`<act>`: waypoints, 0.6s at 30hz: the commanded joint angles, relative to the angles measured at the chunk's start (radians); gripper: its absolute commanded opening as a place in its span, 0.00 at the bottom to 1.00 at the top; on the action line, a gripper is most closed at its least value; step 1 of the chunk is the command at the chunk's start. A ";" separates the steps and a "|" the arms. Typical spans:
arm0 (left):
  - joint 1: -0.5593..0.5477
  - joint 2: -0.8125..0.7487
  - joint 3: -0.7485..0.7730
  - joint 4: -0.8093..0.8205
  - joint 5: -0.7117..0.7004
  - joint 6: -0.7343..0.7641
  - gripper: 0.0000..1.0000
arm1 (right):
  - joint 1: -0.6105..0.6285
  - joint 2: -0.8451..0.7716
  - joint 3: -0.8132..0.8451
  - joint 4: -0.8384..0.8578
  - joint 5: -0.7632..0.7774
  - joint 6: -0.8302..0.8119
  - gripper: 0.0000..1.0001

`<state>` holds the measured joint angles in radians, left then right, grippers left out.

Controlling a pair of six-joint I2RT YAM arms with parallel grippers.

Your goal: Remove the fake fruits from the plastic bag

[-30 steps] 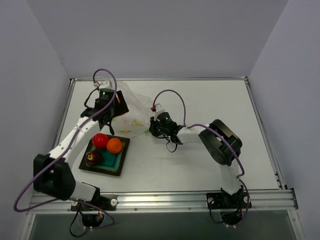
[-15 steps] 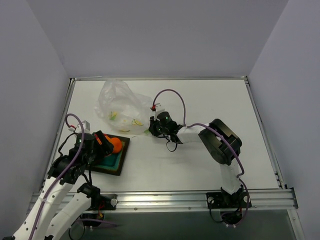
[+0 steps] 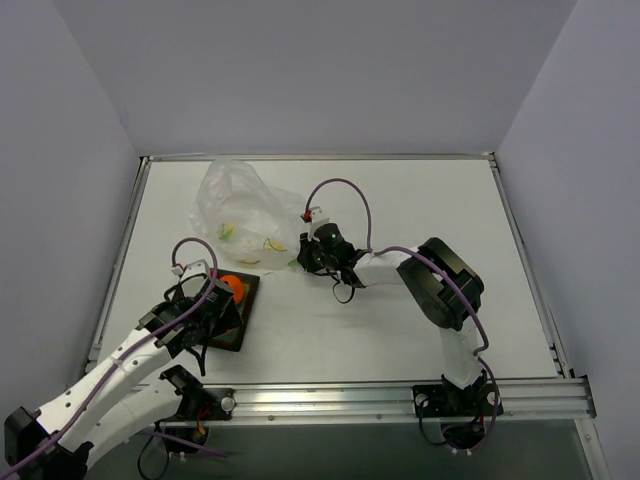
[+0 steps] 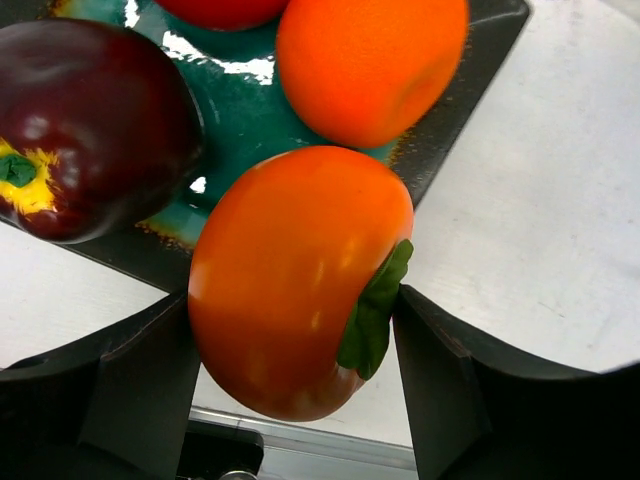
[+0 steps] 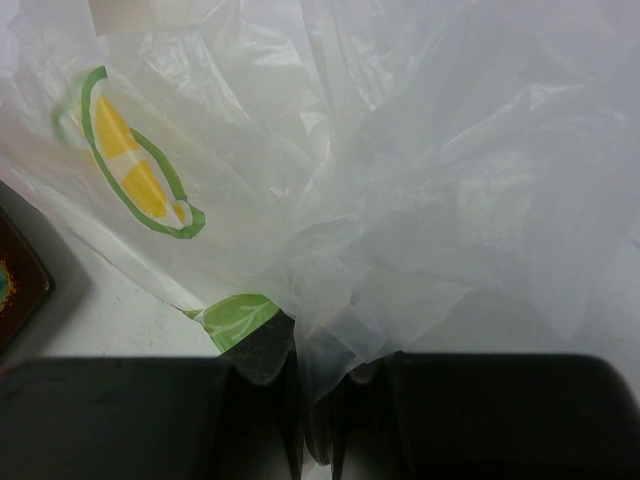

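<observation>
My left hand (image 4: 295, 385) grips the green-calyxed orange fruit (image 4: 290, 270) over the rim of the teal dish (image 4: 480, 45), near the left edge of the desk (image 3: 400, 340). A maroon fruit (image 4: 90, 130), an orange fruit (image 4: 370, 60) and a red fruit (image 4: 220, 8) lie in it. Beyond, my right hand (image 5: 315, 420) pinches the plastic bag (image 5: 400, 200), which lies toward the far-left corner.

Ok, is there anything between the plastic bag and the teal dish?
Nothing but a narrow strip of bare table lies between the bag and the dish. The right wrist view shows it most clearly.
</observation>
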<state>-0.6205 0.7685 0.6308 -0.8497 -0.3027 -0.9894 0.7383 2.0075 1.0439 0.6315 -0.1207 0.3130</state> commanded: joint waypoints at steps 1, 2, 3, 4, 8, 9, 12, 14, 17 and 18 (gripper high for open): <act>-0.019 0.032 -0.009 -0.011 -0.095 -0.055 0.59 | -0.008 -0.003 0.027 0.011 -0.008 0.005 0.06; -0.022 0.040 -0.013 0.001 -0.099 -0.055 0.59 | -0.008 -0.003 0.027 0.011 -0.008 0.005 0.06; -0.022 0.054 -0.019 0.008 -0.101 -0.057 0.60 | -0.008 -0.004 0.025 0.011 -0.008 0.005 0.06; -0.022 0.060 -0.026 0.011 -0.104 -0.057 0.61 | -0.010 -0.004 0.025 0.011 -0.008 0.006 0.06; -0.024 0.081 -0.051 0.026 -0.102 -0.063 0.66 | -0.013 -0.007 0.024 0.011 -0.005 0.005 0.06; -0.025 0.077 -0.055 0.029 -0.104 -0.063 0.71 | -0.013 -0.009 0.022 0.011 -0.005 0.005 0.06; -0.025 0.071 -0.066 0.038 -0.101 -0.063 0.80 | -0.014 -0.010 0.021 0.011 -0.005 0.005 0.06; -0.027 0.071 -0.066 0.046 -0.099 -0.060 0.87 | -0.014 -0.010 0.021 0.011 -0.005 0.005 0.06; -0.028 0.075 -0.060 0.051 -0.096 -0.051 0.97 | -0.014 -0.012 0.019 0.011 -0.004 0.005 0.06; -0.030 0.074 -0.054 0.052 -0.093 -0.048 0.97 | -0.014 -0.013 0.019 0.011 -0.004 0.005 0.06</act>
<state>-0.6426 0.8490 0.5430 -0.8043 -0.3714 -1.0370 0.7273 2.0075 1.0439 0.6315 -0.1207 0.3130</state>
